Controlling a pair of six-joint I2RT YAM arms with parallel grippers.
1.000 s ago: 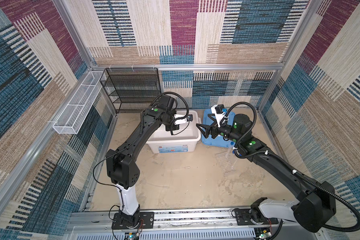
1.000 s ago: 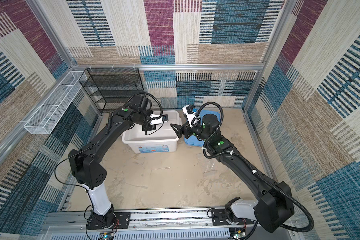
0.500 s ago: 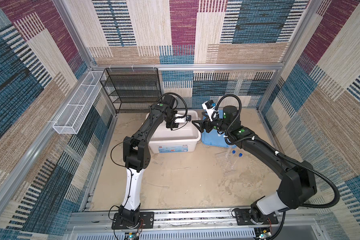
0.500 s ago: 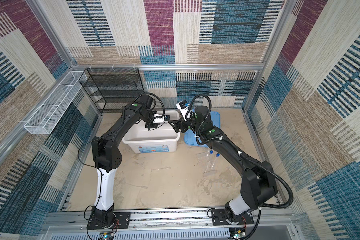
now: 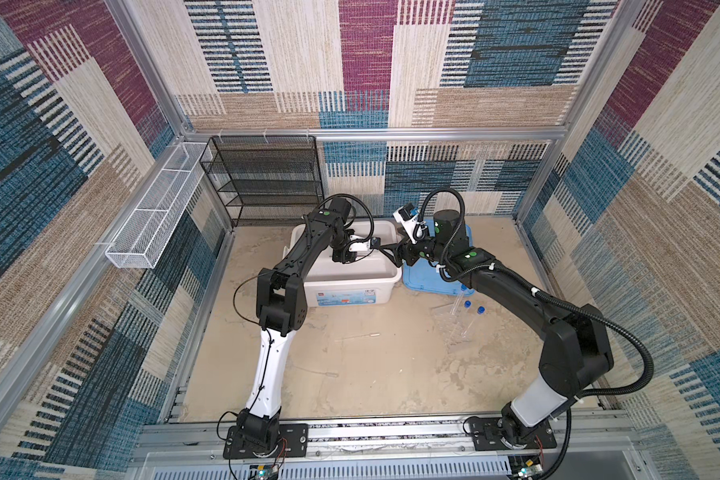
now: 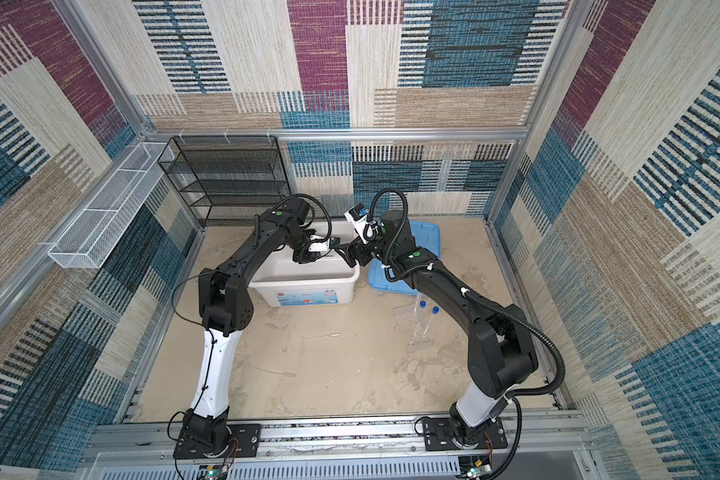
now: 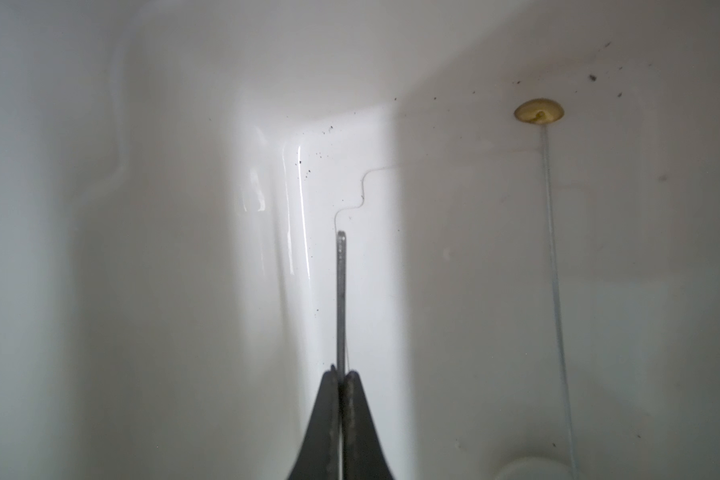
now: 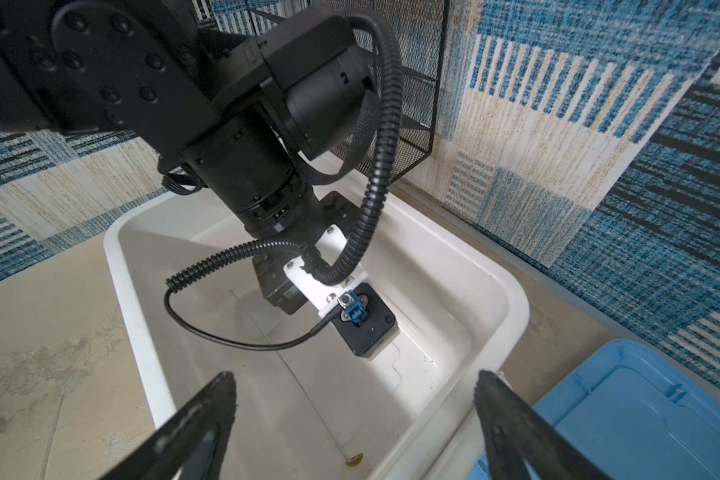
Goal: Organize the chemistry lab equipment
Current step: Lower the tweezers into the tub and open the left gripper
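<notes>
Patchwork-carpet walls; white tub label unreadable. Left tool pinching metal tweezers; right tool wide.

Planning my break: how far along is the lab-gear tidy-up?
Done: the spoon-tipped rod lies in the white tub. In hand: the left gripper, down in the tub, is shut on what looks like metal tweezers; the right gripper is open near the rim. Left: blue-capped tubes and dropper on the floor.
</notes>
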